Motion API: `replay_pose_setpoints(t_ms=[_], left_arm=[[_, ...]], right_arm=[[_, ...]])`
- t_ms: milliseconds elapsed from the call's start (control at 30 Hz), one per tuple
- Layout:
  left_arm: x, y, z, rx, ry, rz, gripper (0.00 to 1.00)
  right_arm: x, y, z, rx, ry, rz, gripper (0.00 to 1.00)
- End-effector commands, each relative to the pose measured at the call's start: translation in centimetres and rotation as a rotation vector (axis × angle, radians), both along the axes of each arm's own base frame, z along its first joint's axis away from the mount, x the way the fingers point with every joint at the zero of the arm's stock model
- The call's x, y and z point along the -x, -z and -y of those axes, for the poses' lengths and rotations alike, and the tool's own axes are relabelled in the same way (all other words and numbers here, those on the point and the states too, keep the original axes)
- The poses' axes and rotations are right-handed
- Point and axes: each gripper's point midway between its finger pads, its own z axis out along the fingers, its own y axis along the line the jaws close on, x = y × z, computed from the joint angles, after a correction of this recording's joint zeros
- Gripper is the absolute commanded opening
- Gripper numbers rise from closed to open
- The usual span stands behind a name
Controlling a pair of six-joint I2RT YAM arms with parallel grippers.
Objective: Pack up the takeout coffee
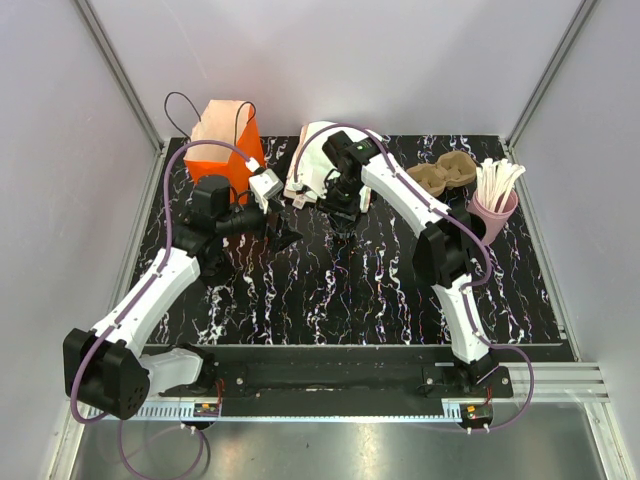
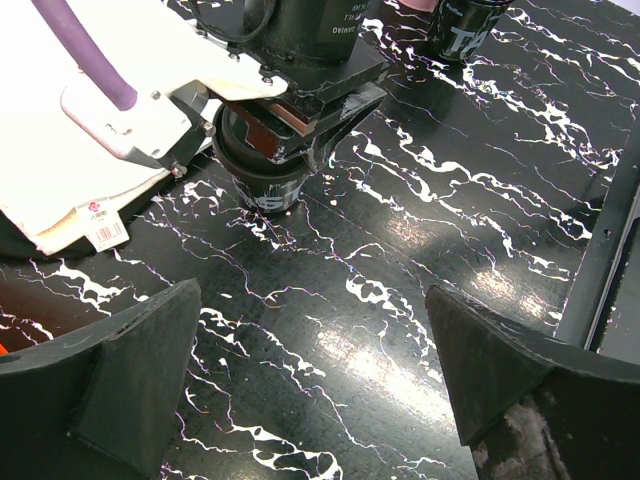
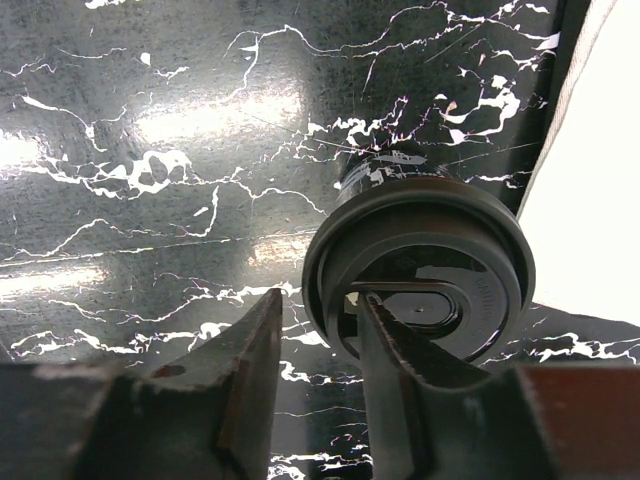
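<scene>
The takeout coffee (image 3: pixel 420 262) is a black cup with a black lid, standing upright on the black marbled table. In the left wrist view, the cup (image 2: pixel 262 185) shows beneath the right gripper's fingers. My right gripper (image 3: pixel 318 297) hangs just above the cup and is open. One finger is outside the lid's rim and the other is over the lid, with a gap visible at the rim. From above, the right gripper (image 1: pixel 342 220) hides the cup. My left gripper (image 2: pixel 312 300) is open wide over bare table, a little short of the cup, with nothing between its fingers.
An orange paper bag (image 1: pixel 225 140) stands at the back left, with a white bag (image 1: pixel 310 160) beside it. A cardboard cup carrier (image 1: pixel 445 175) and a pink cup of white sticks (image 1: pixel 495 210) sit at the back right. Another black cup (image 2: pixel 470 25) stands beyond the right gripper.
</scene>
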Motion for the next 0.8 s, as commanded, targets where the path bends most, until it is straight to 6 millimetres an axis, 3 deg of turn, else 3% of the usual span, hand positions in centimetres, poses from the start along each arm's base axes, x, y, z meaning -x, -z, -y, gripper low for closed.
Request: replay_pose_setpoints(t_ms=[0,100,367,533,600,733,767], left_arm=[[-0.6,-1.0,0.2,0.020,0.014,0.055,0.99],[-0.5,-1.0,0.2,0.022,0.017,0.054,0.99],[-0.6,-1.2,0.4,0.028,0.017,0.049,0.99],[-2.5,-0.6,0.6,0.028,-0.036,-0.006,0.99],[-3.6,-0.2,1.0,0.023,-0.048,-0.027,0.99],[-5.9,0.3,1.8,-0.007,-0.106,-0.044,0.99],[-6.3,0.3,2.3,-0.017,-0.112,-0.044,0.99]], right_arm=[[0.1,-4.1,-0.5,-0.052,-0.025,0.092,0.44],[0.3,-5.2,-0.6,-0.076,-0.022,0.101,0.51],[1.8,-8.1,-0.8,-0.144,-0.021,0.092,0.57],[0.6,-11.6,-0.5,-0.243,0.184,0.097,0.65],[-0.1,-13.0,0.5,-0.309,0.287,0.065,0.67],[-2.7,-13.7,3.6,-0.406,0.511,0.069,0.77],[-2.8,-14.6,4.2,-0.442,0.544,0.088,0.82]])
